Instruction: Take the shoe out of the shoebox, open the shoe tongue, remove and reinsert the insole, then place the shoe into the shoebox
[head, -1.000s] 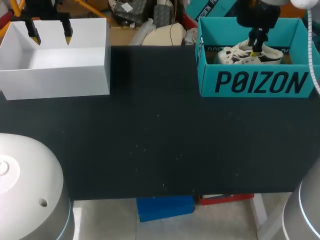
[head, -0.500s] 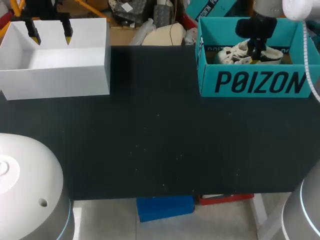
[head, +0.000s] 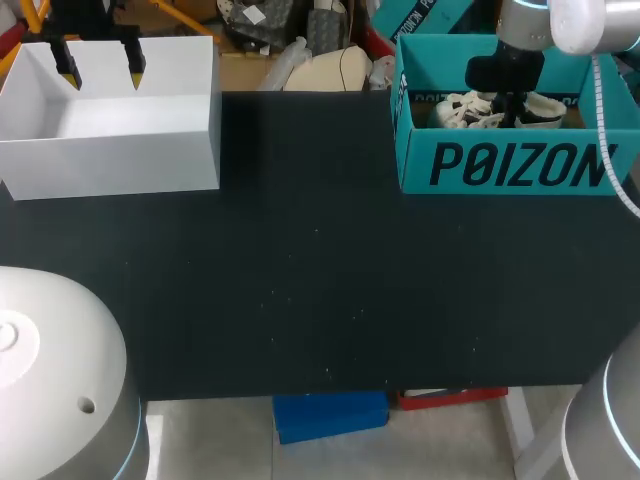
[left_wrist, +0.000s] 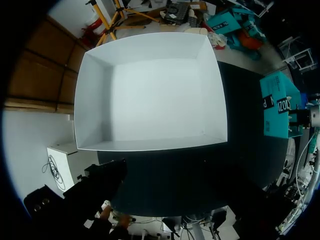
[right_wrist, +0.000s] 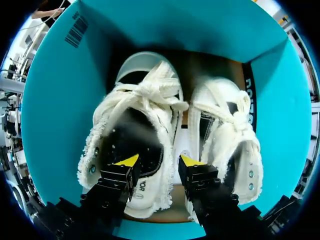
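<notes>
Right tool (right_wrist: 159, 161) down in the teal cardboard shoebox (right_wrist: 55, 100), fingers (right_wrist: 118, 175) parted astride the inner wall of the frayed white canvas shoe (right_wrist: 145, 100).

In the upper left of the head view I see a white box (head: 110, 165), open-topped, resting on the black table (head: 320, 290) at its far left. From above, its inner walls and floor (left_wrist: 150, 90) are plain white.
</notes>
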